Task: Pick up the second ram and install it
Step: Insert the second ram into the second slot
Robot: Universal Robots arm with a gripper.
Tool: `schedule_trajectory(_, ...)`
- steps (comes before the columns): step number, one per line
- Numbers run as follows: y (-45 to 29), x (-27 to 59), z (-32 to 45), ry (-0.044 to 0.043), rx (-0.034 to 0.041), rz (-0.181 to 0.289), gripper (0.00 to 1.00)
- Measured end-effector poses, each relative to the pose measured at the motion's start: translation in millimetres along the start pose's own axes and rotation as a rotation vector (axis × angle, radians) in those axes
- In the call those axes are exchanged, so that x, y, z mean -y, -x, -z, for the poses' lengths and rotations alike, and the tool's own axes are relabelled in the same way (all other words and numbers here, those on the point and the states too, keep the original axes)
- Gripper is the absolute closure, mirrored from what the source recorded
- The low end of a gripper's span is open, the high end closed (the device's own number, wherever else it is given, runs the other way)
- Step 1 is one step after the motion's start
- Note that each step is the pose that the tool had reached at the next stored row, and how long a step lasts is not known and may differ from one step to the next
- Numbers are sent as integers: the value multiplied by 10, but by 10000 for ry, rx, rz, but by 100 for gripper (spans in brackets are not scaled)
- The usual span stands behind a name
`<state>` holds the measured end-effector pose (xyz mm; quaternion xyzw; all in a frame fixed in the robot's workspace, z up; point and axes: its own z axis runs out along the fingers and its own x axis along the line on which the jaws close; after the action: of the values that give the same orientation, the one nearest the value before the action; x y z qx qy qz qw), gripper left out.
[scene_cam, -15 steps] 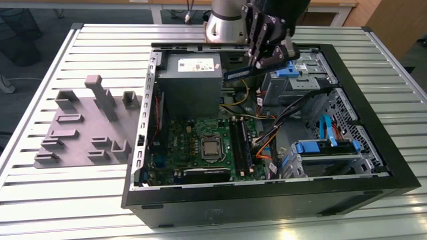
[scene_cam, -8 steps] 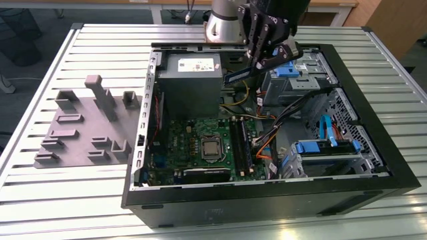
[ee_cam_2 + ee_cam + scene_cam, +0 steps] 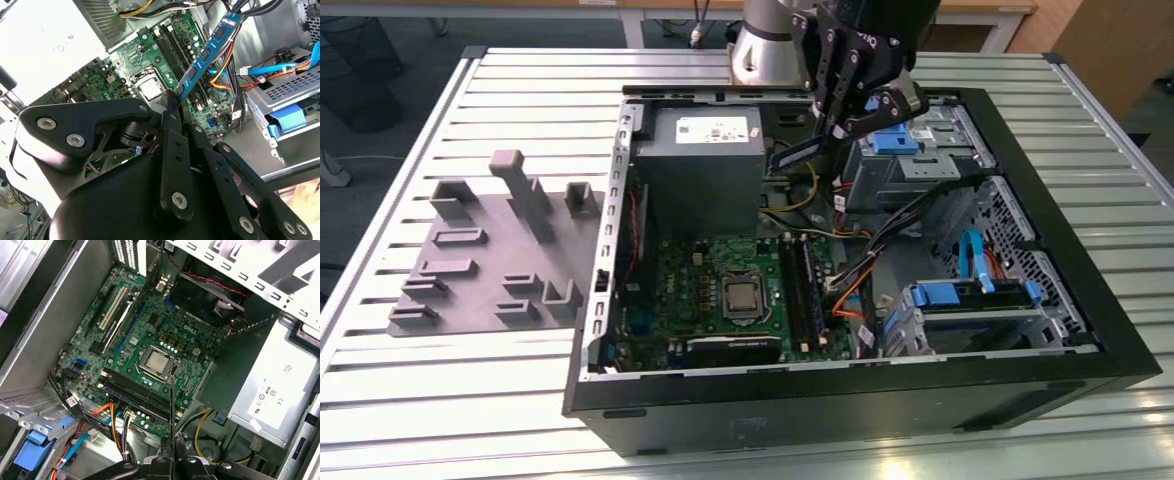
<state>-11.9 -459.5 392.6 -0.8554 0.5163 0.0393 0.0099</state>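
The arm's black two-finger claw (image 3: 843,128) is clamped shut on one end of the second ram (image 3: 795,153), the thin, long blue-green circuit-board stick with black chips along it. In the second wrist view the claw (image 3: 172,100) pinches the near end and the rest of the second ram (image 3: 207,50) juts out free over the board. In the first wrist view the stick is edge-on, a thin dark line (image 3: 173,415) running out from the claw (image 3: 172,457).

In the exterior view it hangs tilted inside the open black metal computer case (image 3: 854,410), between the grey metal power supply box (image 3: 700,150) and the silver drive cage (image 3: 927,175). It's well above the green motherboard (image 3: 707,270), touching none of them.

So I'd say the pick-up is done and we're in the carry-over part; nothing is seated yet. The long black plastic slot strips (image 3: 803,290) are well apart from the stick, and I can't tell which one is free.

My guess at what seating calls for: level the stick, get its long edge parallel to a free strip and straight above it — and stay clear of the loose cables nearby.

The grey moulded tray (image 3: 467,290) sits on the slatted metal tabletop (image 3: 454,410) at the exterior view's left, just beside the case.
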Motion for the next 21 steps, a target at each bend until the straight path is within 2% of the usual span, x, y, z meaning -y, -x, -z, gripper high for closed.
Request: schedule_trajectory(21,0,0,0,8,-3,97,86)
